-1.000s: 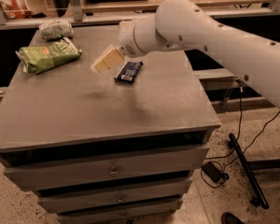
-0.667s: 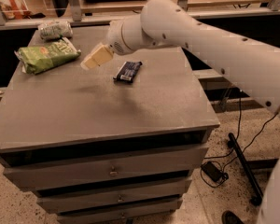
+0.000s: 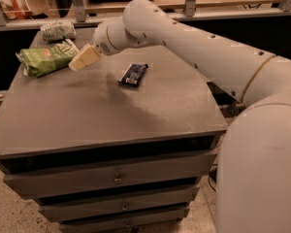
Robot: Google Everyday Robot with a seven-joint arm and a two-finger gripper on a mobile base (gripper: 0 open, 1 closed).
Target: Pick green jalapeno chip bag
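Note:
The green jalapeno chip bag (image 3: 46, 58) lies flat at the far left of the grey cabinet top (image 3: 106, 110); it is bright green with white lettering. My gripper (image 3: 82, 59) reaches in from the right on the white arm and hovers just right of the bag, close to its right end. Its cream-coloured fingers (image 3: 86, 57) point down and left toward the bag.
A small pale grey-white can (image 3: 57, 31) lies behind the green bag at the far left corner. A slim dark wrapped bar (image 3: 133, 74) lies near the middle of the top. Drawers run below the front edge. A shelf rail with posts stands behind.
The gripper has moved left across the cabinet top, from above the dark bar to right beside the green bag. The objects have not moved.

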